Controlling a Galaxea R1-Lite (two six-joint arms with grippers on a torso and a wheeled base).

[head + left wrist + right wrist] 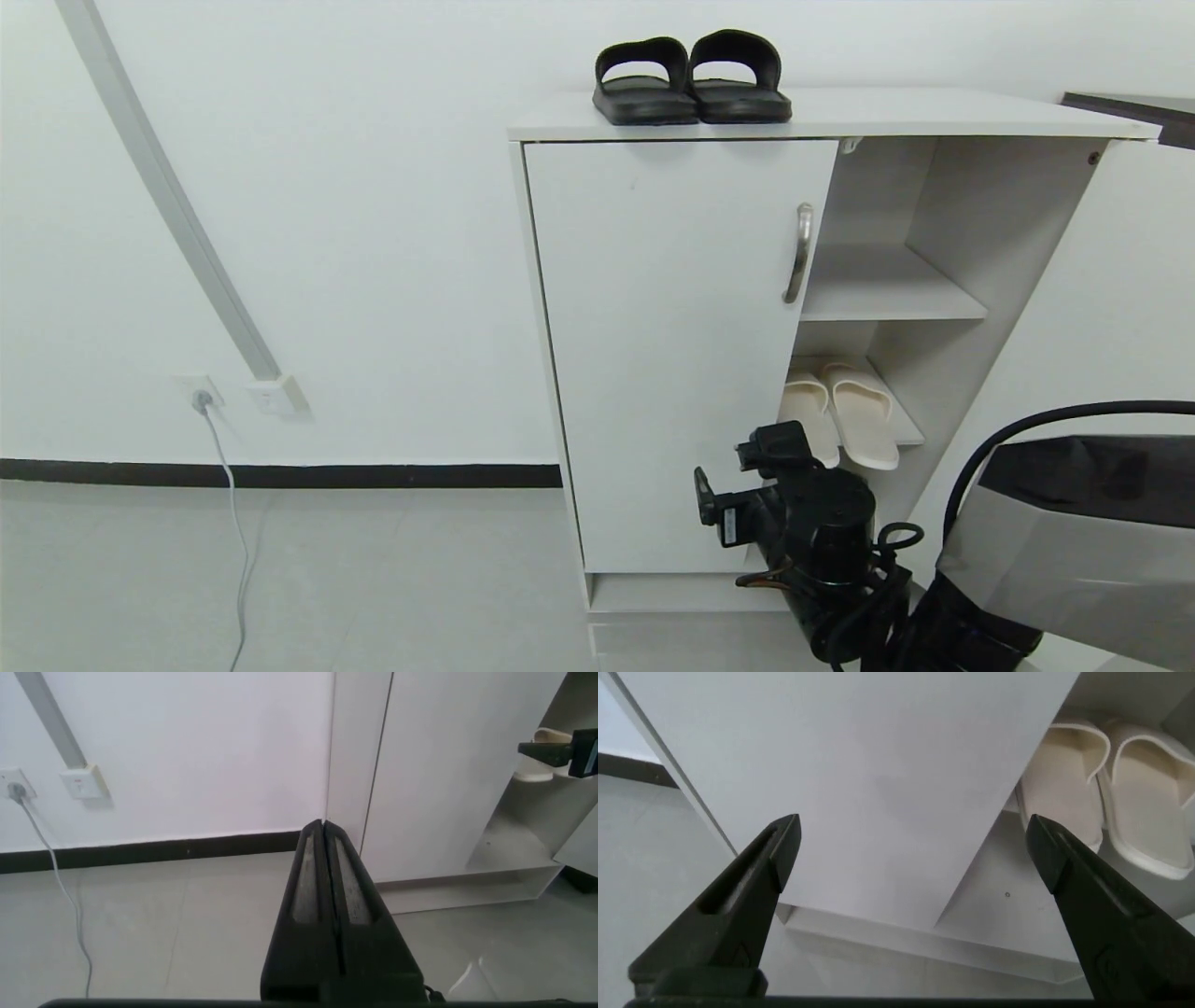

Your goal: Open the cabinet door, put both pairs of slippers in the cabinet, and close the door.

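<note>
Here's the white cabinet (934, 112), flat matte panels all round, and up on its top sit the black slippers (693, 82), a chunky moulded pair with wide bands, side by side and touching. The closed door (663, 355) covers the left half, with a curved metal handle (799, 252) on its inner edge. The open door (1111, 280) swings out on the right and gets cut off by the frame's edge. Inside, the upper shelf (887, 294) is plain board, and on the lower shelf (904, 427) lie the cream slippers (845, 411), smooth and rounded, their near ends poking past the shelf's front. The left one of that pair is partly hidden behind the closed door's edge. The right end effector (724, 464) hangs low in front of the closed door's bottom corner, just beside the cream pair, its dark fingers spread wide and holding nothing; the arm behind it hides the cabinet's foot. The left end effector (324, 835) hovers over the pale tiled floor (280, 579) off to the cabinet's left, its two ridged fingers pressed flat together. On the wall, a socket (198, 392) with a grey cable (238, 541) trailing down, and slanted trunking (159, 177) above
</note>
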